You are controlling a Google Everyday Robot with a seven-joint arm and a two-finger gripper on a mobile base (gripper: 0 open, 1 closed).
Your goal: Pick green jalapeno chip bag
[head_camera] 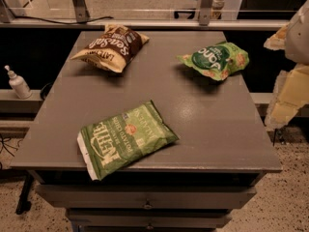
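Note:
The green jalapeno chip bag (126, 138) lies flat near the front left of the grey table (212, 124). It is light green with white "Kettle" lettering, and its white end seam points to the front left corner. My gripper (288, 88) shows as pale cream parts at the right edge of the view, off the table's right side and well apart from the bag. It holds nothing that I can see.
A brown and cream bag (112, 47) lies at the back left of the table. A smaller bright-green bag with a dark round logo (215, 59) lies at the back right. A white pump bottle (18, 83) stands on a ledge to the left. Drawers (145, 202) sit under the front edge.

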